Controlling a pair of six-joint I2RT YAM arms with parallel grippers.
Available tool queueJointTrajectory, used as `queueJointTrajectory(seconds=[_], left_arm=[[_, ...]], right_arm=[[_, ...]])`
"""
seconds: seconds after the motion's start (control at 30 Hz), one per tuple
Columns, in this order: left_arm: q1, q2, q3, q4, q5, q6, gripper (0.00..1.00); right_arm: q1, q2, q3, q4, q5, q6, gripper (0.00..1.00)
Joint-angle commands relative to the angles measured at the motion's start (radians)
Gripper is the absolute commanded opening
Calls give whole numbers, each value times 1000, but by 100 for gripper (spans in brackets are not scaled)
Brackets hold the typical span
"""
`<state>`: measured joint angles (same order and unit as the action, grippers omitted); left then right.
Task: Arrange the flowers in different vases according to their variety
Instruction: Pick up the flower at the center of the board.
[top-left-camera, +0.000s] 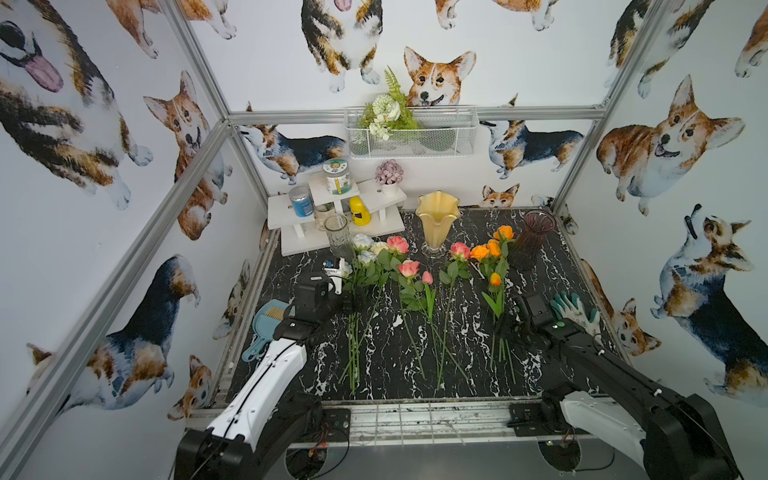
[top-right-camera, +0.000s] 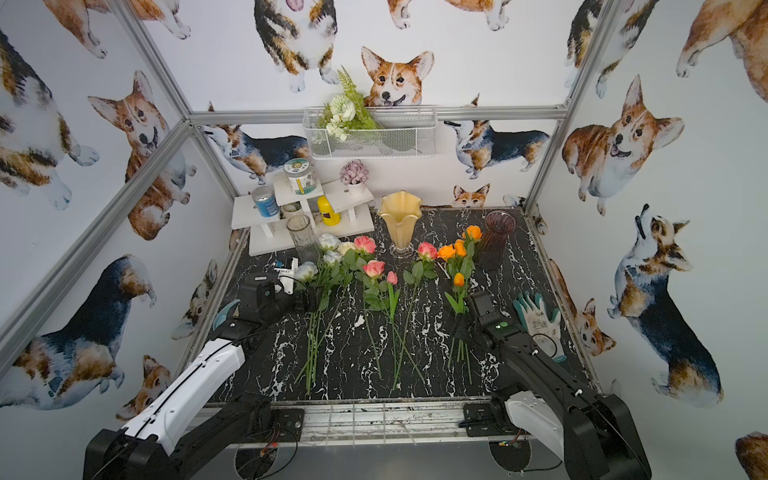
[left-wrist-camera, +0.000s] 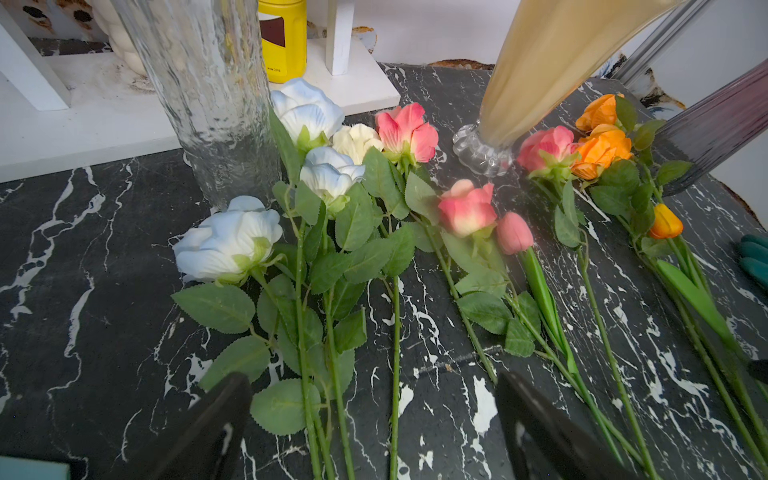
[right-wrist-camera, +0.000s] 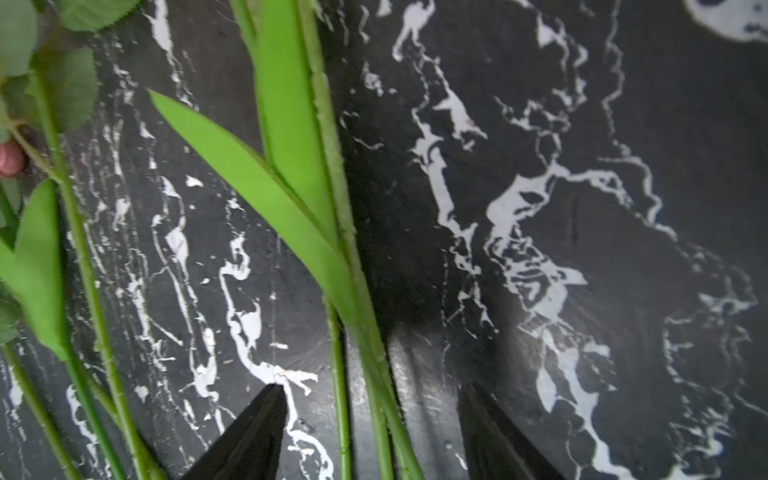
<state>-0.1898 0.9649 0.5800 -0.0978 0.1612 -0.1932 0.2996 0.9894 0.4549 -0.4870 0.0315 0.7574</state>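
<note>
The flowers lie on the black marble table in three groups: white (top-left-camera: 365, 249) (left-wrist-camera: 328, 174), pink (top-left-camera: 409, 268) (left-wrist-camera: 467, 208) and orange (top-left-camera: 492, 249) (left-wrist-camera: 602, 147). Behind them stand the vases: a clear glass cylinder (top-left-camera: 338, 237) (left-wrist-camera: 208, 83), a cream one with a wavy rim (top-left-camera: 436, 224) and a dark purple ribbed one (top-left-camera: 532, 241). My left gripper (top-left-camera: 353, 305) (left-wrist-camera: 371, 380) is open, low over the white flowers' stems. My right gripper (top-left-camera: 505, 328) (right-wrist-camera: 372, 390) is open, its jaws astride the orange flowers' stems (right-wrist-camera: 374, 374) with a gap on both sides.
A white stepped shelf (top-left-camera: 374, 226) at the back left carries jars and a yellow bottle (top-left-camera: 359, 211). A small white device (top-left-camera: 336, 272) is mounted on my left wrist. A pair of gloves (top-left-camera: 577, 311) lies at the right edge, and a blue dustpan (top-left-camera: 266, 328) lies at the left edge.
</note>
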Motion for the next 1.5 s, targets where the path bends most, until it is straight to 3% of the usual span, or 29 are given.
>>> queueJointTrajectory(seconds=[0.0,0.23,0.6,0.83,1.07,1.47], left_arm=[[0,1,0,5,11,-2,97],[-6,-1,-1,3,8,6,98],[-19,-7,0,4,-6,15,98],[-22,-12,-2,0,-13,19,99],[-26,-30,-5,-8,-37,25,99],[-31,-37,-3,-20,-54,26,99]], right_arm=[[11,-2,-6,-28,57,43,65],[16,44,1,-28,94,52,43],[31,84,6,-21,108,36,33],[103,198,50,-31,142,31,27],[125,219,63,-28,158,22,0],[237,160,195,-162,274,43,0]])
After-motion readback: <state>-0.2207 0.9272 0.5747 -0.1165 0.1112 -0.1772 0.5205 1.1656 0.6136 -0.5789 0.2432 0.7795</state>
